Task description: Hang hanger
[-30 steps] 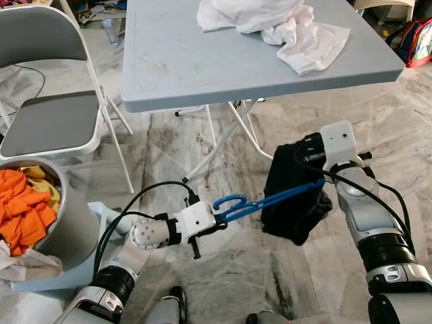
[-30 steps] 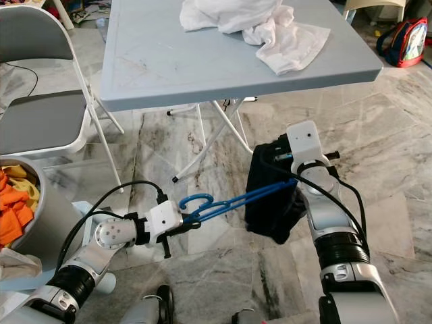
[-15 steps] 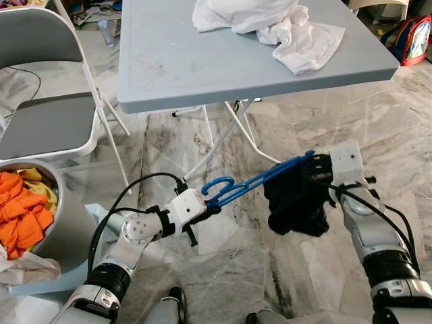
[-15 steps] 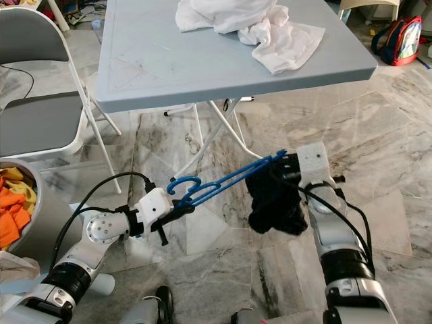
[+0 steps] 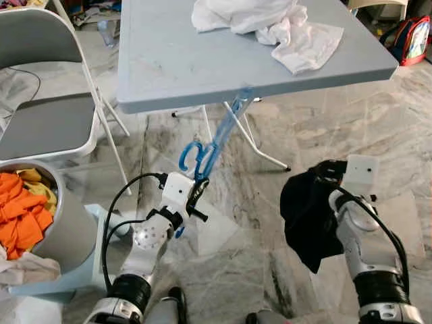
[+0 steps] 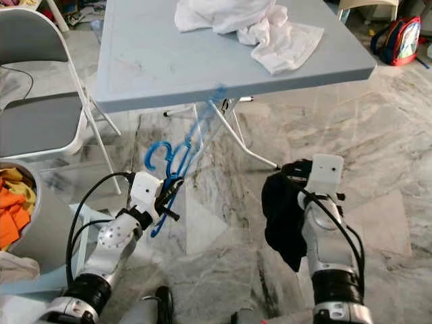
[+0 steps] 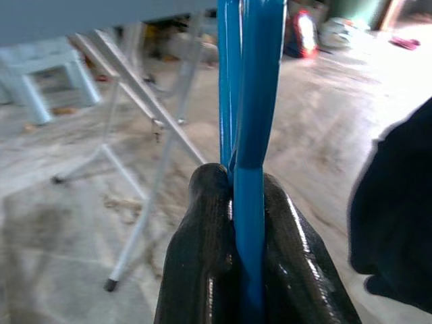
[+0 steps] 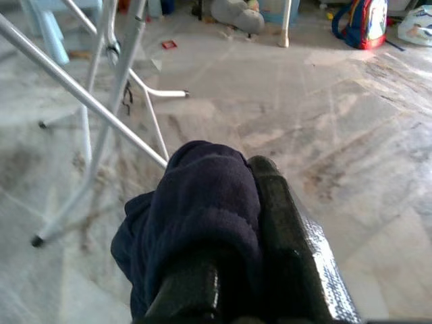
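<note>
In front of the grey folding table (image 5: 202, 61), the right gripper (image 8: 223, 223) is clamping a dark garment (image 5: 307, 219) while the left gripper (image 7: 233, 223) is pinching the upright blue hanger (image 5: 214, 145), which could snag the table edge.

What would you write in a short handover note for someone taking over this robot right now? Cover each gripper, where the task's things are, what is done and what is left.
Left gripper: shut on the blue hanger, which points up toward the edge of the grey table.
Right gripper: shut on the dark garment, which hangs low above the marble floor.
Hanger and garment are apart; the garment is not on the hanger.
Nearby: white cloths on the table, a folding chair, a tub of orange laundry.
Done: both items are gripped.
Left: get the garment onto the hanger, then hang it; I see no rail here.
</note>
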{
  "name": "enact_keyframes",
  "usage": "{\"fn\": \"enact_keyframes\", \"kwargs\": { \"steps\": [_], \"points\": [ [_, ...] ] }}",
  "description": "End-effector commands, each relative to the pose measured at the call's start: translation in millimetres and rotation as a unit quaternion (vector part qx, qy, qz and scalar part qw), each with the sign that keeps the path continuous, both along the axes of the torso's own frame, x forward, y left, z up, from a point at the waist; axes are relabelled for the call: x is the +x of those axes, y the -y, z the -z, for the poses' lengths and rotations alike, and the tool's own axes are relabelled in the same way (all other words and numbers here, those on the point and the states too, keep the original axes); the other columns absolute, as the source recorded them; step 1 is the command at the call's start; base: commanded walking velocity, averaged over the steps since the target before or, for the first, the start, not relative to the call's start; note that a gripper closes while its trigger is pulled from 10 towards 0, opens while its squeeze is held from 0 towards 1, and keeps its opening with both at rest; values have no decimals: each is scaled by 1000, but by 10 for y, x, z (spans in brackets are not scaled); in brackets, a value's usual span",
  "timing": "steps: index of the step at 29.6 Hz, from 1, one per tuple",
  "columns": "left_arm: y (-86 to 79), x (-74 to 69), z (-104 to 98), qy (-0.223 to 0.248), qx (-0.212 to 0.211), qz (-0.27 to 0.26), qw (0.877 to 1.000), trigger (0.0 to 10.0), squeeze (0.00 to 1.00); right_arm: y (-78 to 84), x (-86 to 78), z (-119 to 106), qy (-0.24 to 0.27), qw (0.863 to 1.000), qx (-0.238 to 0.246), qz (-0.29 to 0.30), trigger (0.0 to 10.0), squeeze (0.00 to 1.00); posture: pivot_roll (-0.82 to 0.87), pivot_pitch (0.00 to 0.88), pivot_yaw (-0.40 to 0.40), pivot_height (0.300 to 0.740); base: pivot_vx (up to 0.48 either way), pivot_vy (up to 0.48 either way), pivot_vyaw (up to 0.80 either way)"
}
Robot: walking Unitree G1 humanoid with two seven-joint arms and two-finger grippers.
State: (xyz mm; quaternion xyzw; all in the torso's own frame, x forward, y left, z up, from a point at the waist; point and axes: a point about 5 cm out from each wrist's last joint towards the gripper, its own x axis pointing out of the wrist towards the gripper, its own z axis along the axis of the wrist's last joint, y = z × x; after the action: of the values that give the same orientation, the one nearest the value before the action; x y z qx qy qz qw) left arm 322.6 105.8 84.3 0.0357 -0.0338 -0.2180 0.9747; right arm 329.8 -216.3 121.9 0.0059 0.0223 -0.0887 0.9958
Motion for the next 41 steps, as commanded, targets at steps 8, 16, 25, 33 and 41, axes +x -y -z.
{"fn": "enact_keyframes", "kwargs": {
  "steps": [8, 16, 25, 33, 41],
  "points": [
    [-207, -26, -231, 47, -43, -104, 992, 10000, 0, -434, -175, -430, 130, 990, -1, -60, 10000, 0, 8, 208, 10, 740, 0, 0, 0],
    [-307, -22, -341, 45, -71, -129, 988, 10000, 0, -475, -203, -554, 157, 986, -3, -58, 10000, 0, 19, 198, 21, 740, 0, 0, 0],
    [-263, 8, -433, 47, -75, -115, 989, 10000, 0, -459, -211, -585, 166, 985, -7, -54, 10000, 0, 26, 182, 29, 740, 343, 0, 0],
    [-224, 74, -547, 61, -78, -107, 989, 10000, 0, -457, -179, -640, 177, 983, -12, -53, 10000, 0, 26, 176, 31, 740, 457, 0, 0],
    [-216, 89, -591, 61, -86, -108, 989, 10000, 0, -444, -142, -721, 190, 980, -16, -49, 10000, 0, 26, 181, 31, 740, 470, 0, 0]
  ]
}}
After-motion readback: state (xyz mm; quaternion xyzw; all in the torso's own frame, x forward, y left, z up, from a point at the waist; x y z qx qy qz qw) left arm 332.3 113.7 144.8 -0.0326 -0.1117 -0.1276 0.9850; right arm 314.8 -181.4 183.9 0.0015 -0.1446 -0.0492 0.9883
